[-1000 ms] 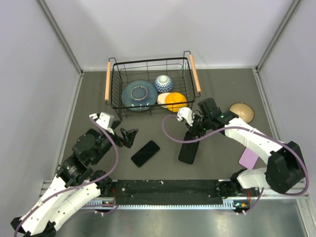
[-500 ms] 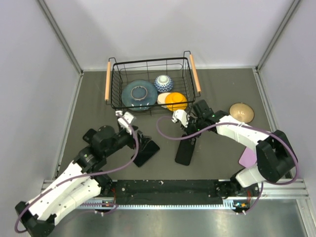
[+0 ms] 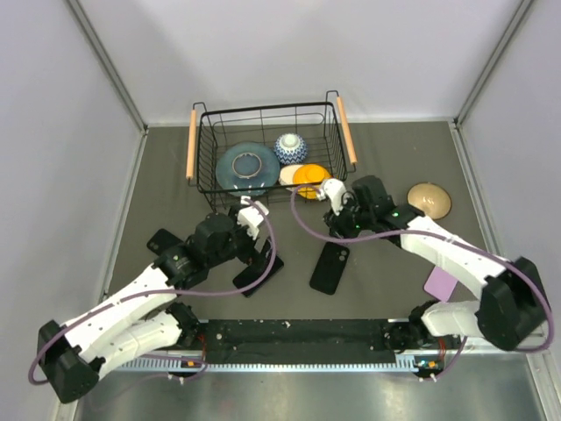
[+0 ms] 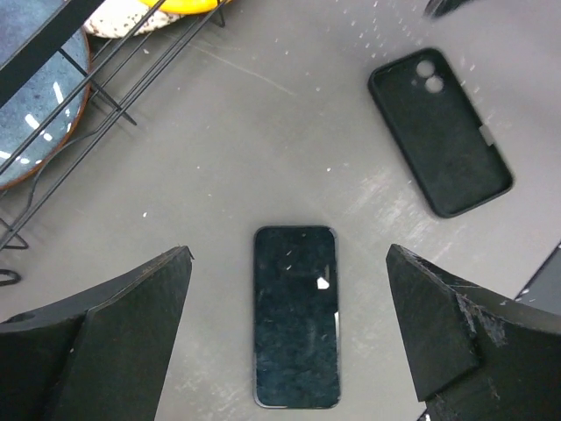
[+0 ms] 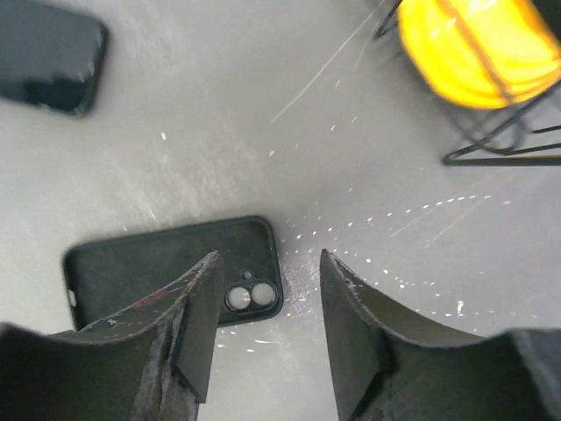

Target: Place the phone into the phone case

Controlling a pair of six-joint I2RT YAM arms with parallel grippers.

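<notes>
The phone (image 4: 295,316), glossy black and face up, lies flat on the grey table. My left gripper (image 4: 287,254) hangs over it, open wide, one finger on each side and not touching it. From above, the phone (image 3: 260,275) is partly hidden under the left gripper (image 3: 254,252). The phone case (image 3: 330,267), matte black with two camera holes, lies hollow side up to the phone's right. My right gripper (image 5: 268,256) is open just above the camera end of the phone case (image 5: 166,272) and holds nothing. It shows in the top view as the right gripper (image 3: 337,225).
A black wire basket (image 3: 263,111) with wooden handles stands behind both grippers. It holds a blue plate (image 3: 247,167), a patterned bowl (image 3: 290,146) and an orange bowl (image 3: 312,178). A tan bowl (image 3: 429,200) and a purple phone (image 3: 441,282) lie at the right.
My left arm has swung right and now hangs over the phone. My right gripper has opened off the phone case, and the case lies a little lower on the table.
</notes>
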